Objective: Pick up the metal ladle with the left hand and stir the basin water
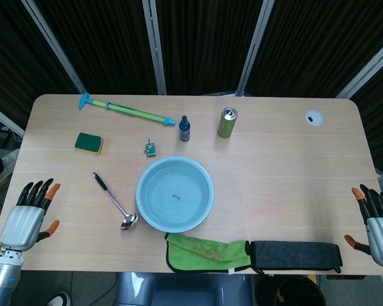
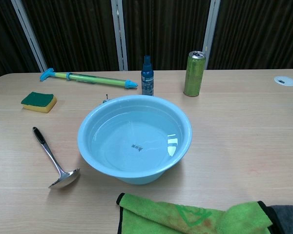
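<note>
- The left hand (image 1: 27, 213) sits at the table's near-left corner, well to the left of the basin (image 1: 174, 194), its fingers spread apart and holding nothing; only the head view shows it.
- The metal ladle (image 1: 115, 201) lies flat on the table just left of the basin, untouched. Its black-tipped handle points away and further left from the basin, and its bowl rests close beside the basin's near-left wall; I cannot tell whether they touch.
- The basin holds clear water that looks still, so I judge the task is at its very start, with the pick-up not yet begun.
- The next move, as I read it, calls for the left hand to travel toward the basin, come down over the handle's black end and close around it. That end lies clear of the basin wall.
- The right hand (image 1: 376, 213) rests at the near-right corner, well right of the basin, fingers apart and empty.
</note>
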Controlling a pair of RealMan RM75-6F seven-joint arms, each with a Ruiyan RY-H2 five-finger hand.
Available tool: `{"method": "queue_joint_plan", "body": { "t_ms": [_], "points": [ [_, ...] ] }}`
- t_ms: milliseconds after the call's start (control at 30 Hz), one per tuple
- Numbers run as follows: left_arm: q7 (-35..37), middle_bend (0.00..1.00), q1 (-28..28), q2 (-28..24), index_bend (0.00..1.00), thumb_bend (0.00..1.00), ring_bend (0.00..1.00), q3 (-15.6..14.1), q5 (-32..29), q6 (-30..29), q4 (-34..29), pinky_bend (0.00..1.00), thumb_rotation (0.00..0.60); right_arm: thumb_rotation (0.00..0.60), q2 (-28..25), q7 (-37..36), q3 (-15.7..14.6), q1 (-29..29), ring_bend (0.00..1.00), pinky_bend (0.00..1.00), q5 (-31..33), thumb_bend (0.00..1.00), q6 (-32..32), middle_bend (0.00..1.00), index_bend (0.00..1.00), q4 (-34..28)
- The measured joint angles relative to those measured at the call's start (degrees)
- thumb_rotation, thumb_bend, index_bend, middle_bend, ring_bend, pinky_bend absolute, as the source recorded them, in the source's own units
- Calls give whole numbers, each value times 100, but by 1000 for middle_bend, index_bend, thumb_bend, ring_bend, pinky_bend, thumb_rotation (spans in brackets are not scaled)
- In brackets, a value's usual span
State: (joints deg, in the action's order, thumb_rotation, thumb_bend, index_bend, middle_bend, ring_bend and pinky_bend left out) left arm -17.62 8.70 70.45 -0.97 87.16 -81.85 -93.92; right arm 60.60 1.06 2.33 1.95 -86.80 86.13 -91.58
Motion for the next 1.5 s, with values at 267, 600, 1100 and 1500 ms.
{"method": "queue_joint_plan", "body": {
  "t_ms": [267,600,1100,1500],
  "points": [
    [64,0,64,45,97,271,0,14,44,92,62,0,600,600,-33,-90,2,-38,0,0,-14,0,68,0,0,-20],
    [-92,0,601,101,234,277,0,346,-158,746,357,0,600,600,-54,-168,42,2,0,0,98,0,-69,0,0,3],
    [355,0,1389,855,455,283,0,631,-727,1988,1574,0,600,600,-75,-258,58,65,0,0,147,0,-190,0,0,34],
    [1111,0,1942,1758,486,238,0,568,-687,2746,2851,0,600,600,-107,-328,116,81,0,0,296,0,-259,0,0,77]
  ]
}}
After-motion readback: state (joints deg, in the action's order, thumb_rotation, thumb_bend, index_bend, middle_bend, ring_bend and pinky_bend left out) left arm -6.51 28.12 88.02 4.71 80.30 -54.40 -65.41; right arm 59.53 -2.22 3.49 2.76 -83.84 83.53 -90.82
